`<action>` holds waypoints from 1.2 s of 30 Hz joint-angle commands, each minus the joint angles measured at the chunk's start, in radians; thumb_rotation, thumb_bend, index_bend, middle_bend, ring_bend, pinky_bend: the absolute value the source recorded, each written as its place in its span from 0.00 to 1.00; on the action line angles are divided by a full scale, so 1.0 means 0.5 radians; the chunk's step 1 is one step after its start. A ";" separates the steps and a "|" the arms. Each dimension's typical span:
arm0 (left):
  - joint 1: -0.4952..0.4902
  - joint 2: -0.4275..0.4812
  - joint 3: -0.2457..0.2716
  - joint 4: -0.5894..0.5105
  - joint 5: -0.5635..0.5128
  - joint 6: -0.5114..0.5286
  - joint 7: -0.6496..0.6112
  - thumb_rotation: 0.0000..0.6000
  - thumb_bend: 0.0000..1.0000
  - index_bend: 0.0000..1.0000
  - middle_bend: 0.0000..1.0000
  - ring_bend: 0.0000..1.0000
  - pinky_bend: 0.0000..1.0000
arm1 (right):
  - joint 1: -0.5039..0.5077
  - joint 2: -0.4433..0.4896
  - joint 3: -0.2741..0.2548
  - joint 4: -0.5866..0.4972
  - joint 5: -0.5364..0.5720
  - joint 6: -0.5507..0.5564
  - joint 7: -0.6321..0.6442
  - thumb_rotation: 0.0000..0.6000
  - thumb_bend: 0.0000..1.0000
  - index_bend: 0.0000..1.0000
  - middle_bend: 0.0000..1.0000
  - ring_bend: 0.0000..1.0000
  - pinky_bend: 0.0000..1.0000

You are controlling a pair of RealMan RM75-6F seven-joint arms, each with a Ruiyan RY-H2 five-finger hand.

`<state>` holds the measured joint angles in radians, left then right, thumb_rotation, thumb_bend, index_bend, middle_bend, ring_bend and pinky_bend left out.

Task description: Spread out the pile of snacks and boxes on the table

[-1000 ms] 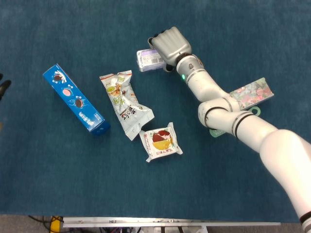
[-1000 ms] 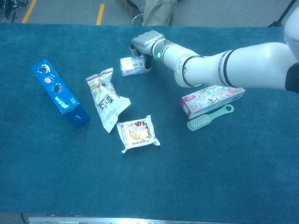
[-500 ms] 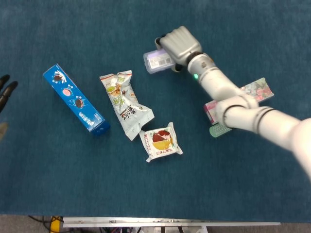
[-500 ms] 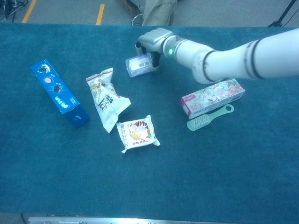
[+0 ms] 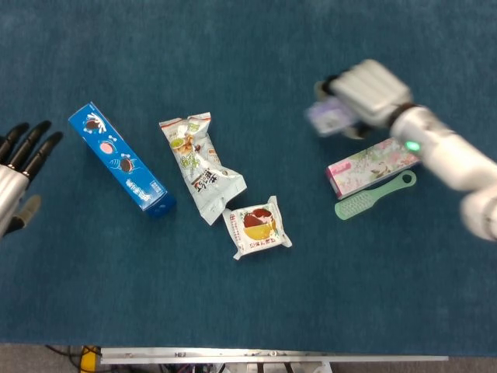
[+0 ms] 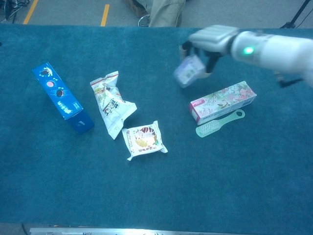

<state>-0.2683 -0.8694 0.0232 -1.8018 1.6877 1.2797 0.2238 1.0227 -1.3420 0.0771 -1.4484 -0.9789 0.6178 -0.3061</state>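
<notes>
My right hand (image 5: 371, 93) (image 6: 211, 41) holds a small pale purple packet (image 5: 327, 118) (image 6: 186, 71) lifted off the table, blurred by motion, behind the left end of the floral pink box (image 5: 371, 166) (image 6: 222, 101). A blue cookie box (image 5: 120, 159) (image 6: 61, 97) lies at the left. A white snack bag (image 5: 200, 165) (image 6: 110, 103) and a square snack pack (image 5: 256, 227) (image 6: 143, 139) lie in the middle. My left hand (image 5: 19, 175) shows at the left edge of the head view, fingers spread, holding nothing.
A green brush (image 5: 373, 196) (image 6: 218, 124) lies alongside the floral box on its near side. The blue cloth table (image 5: 233, 303) runs to a metal front edge (image 5: 272, 356). Someone's legs (image 6: 164, 12) stand beyond the far table edge.
My right hand lifted the purple packet and carried it right, from beside the snack bag to behind the left end of the floral box. My left hand has come further into the head view.
</notes>
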 commanded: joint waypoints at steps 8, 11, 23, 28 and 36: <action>-0.050 -0.050 -0.006 -0.037 0.015 -0.058 0.052 1.00 0.36 0.00 0.06 0.09 0.25 | -0.253 0.302 -0.133 -0.174 -0.297 0.093 0.264 1.00 0.17 0.36 0.35 0.34 0.43; -0.056 -0.040 -0.009 -0.059 0.016 -0.056 0.072 1.00 0.36 0.00 0.06 0.09 0.25 | -0.281 0.328 -0.108 -0.178 -0.378 0.120 0.353 1.00 0.17 0.24 0.30 0.29 0.42; -0.086 0.018 0.003 -0.141 0.091 -0.054 0.013 1.00 0.36 0.00 0.06 0.09 0.22 | -0.399 0.422 0.020 -0.217 -0.589 0.369 0.606 1.00 0.17 0.12 0.26 0.23 0.37; -0.194 0.060 0.073 -0.159 0.364 -0.132 -0.182 1.00 0.36 0.00 0.06 0.09 0.18 | -0.451 0.499 0.080 -0.246 -0.522 0.460 0.579 1.00 0.17 0.12 0.26 0.23 0.37; -0.367 -0.045 0.120 -0.208 0.611 -0.338 -0.167 1.00 0.36 0.00 0.06 0.09 0.18 | -0.522 0.573 0.114 -0.290 -0.415 0.512 0.526 1.00 0.16 0.12 0.26 0.23 0.37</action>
<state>-0.4266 -0.8736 0.0745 -1.8956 1.9741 1.1397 0.1405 0.7639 -1.0573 0.1329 -1.5913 -1.1888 0.8724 -0.0407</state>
